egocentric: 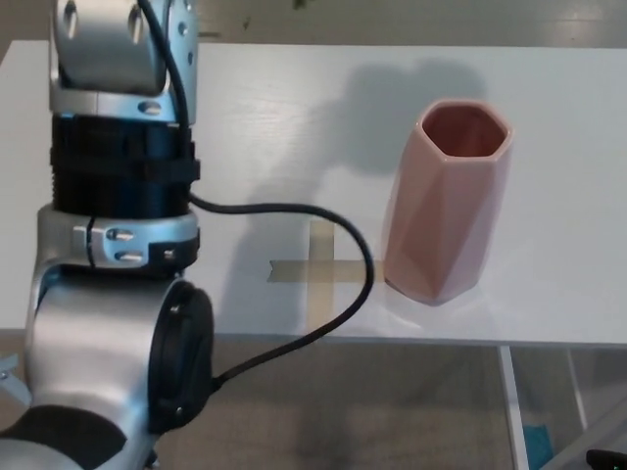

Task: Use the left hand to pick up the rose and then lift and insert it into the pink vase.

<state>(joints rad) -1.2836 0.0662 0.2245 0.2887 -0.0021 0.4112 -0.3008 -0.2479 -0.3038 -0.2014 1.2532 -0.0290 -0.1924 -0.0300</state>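
Standing upright at 3 o'clock on the white table (549, 196), the faceted pink ceramic vase (446, 201) is empty. Silver-and-black left forearm (122, 166) fills 9 o'clock; hand state cannot be determined.

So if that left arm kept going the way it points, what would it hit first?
Probably nothing: the left arm runs out of frame over bare table, hand unseen; the pink vase stands to its right.

No writing, label, brand or number can be read anywhere in the frame. The only mark is a plain cross of beige tape (320, 271) stuck on the white table (558, 255) at lower centre, just left of the faceted pink ceramic vase (446, 201); it bears no lettering.
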